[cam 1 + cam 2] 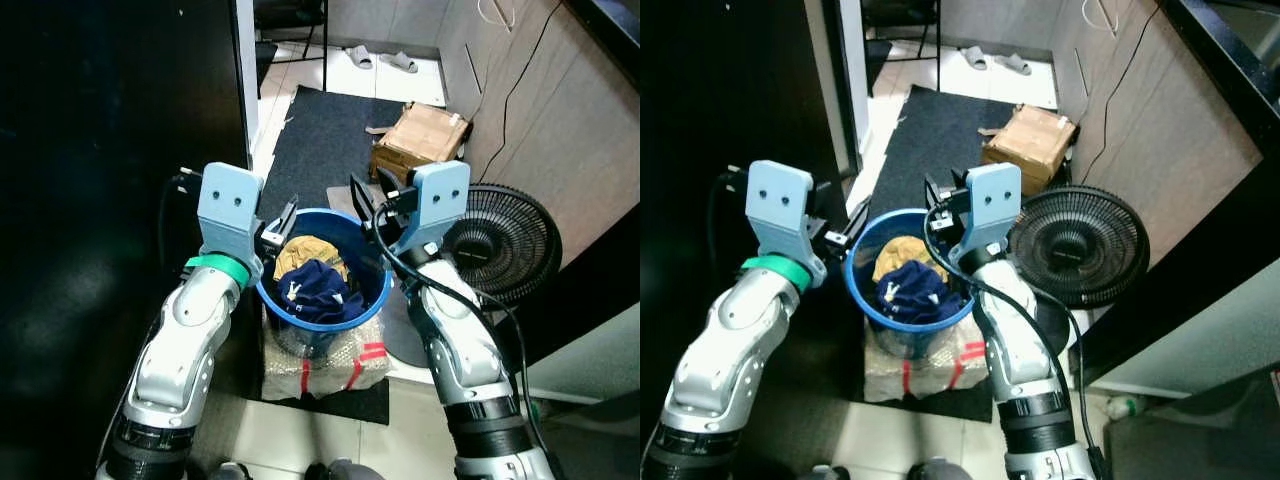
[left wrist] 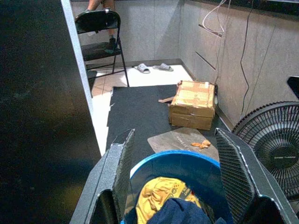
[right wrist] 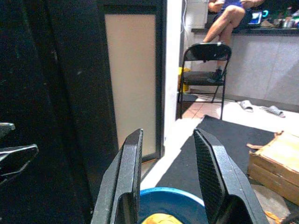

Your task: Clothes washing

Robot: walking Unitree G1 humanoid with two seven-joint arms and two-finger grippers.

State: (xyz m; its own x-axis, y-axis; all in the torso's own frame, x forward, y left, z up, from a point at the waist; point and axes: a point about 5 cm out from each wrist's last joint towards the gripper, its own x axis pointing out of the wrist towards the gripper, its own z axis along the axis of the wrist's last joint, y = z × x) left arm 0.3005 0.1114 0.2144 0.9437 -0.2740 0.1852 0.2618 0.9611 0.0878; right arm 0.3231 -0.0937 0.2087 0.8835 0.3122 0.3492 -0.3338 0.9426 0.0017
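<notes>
Farther off, person (image 3: 232, 14) on counter, feet on chair (image 3: 205, 63).

Silver arms, light-blue wrist housings, green left wrist band (image 1: 222, 265), black cables, black fingers.

The tiled floor (image 1: 300, 425) is carrying a long dark mat (image 1: 330, 130) that is running away from the robot. A plastic-wrapped bundle with red tape (image 1: 325, 368) is sitting at the mat's near end, and a blue bucket (image 1: 372, 300) of clothes is resting on top of it. A cardboard box (image 1: 422, 138) is lying on the mat further off, with a flat grey sheet (image 2: 180, 140) just before it. A black fan (image 1: 502, 243) is standing beside the mat on the right. A pair of slippers (image 1: 383, 60) is lying on the tiles beyond, near a folding chair (image 2: 100, 35).
</notes>
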